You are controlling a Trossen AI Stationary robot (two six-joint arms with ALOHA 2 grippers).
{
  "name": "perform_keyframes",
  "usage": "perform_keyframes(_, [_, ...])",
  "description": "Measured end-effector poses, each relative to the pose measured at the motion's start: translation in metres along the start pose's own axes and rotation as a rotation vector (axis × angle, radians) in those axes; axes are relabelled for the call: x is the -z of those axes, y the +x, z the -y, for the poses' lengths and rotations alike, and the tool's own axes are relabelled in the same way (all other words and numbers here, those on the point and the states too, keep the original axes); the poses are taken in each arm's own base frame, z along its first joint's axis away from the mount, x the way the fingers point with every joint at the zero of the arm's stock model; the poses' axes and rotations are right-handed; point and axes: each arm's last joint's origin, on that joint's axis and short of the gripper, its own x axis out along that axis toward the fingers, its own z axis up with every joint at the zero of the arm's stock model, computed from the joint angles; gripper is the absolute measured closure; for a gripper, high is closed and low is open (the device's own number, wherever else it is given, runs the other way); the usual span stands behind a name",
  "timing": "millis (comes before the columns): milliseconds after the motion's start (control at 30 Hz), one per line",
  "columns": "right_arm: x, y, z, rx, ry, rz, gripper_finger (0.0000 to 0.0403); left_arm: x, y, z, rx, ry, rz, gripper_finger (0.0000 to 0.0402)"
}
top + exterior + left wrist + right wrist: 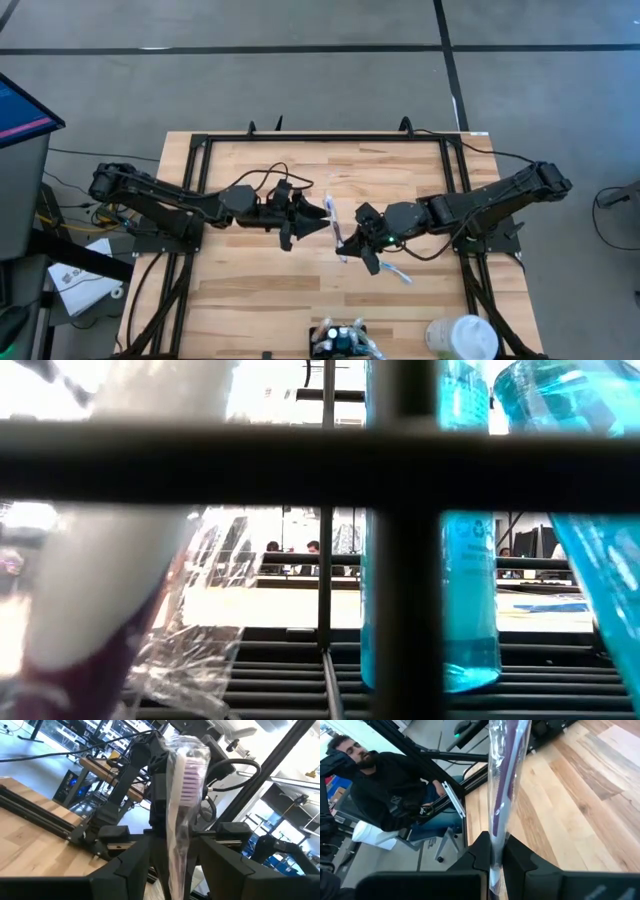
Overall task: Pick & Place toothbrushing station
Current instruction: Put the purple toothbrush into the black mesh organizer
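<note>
A light wooden worktop (260, 300) is framed by black rails. A white round container (462, 338) is set at its near right corner. A second toothbrush with a blue handle (396, 270) is laid flat on the wood. In the low view, 2 clear blue bottles (470, 600) are seen behind dark bars. A seated person in dark clothing (380, 790) is shown beyond the worktop.

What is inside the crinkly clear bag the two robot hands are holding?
A toothbrush with purple bristles sits inside the clear wrapper. The right gripper pinches one end, the left gripper surrounds the other. The handle's lower part is hidden.
</note>
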Motion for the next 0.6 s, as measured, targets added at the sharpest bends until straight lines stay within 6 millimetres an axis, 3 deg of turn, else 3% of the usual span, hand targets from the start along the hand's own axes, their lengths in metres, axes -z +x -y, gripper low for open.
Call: perform_keyframes(600, [-0.004,0.000,0.005,0.014,0.016,0.015,0.0384,-0.005,0.004,-0.011,-0.038,0.001,0.036,0.0181])
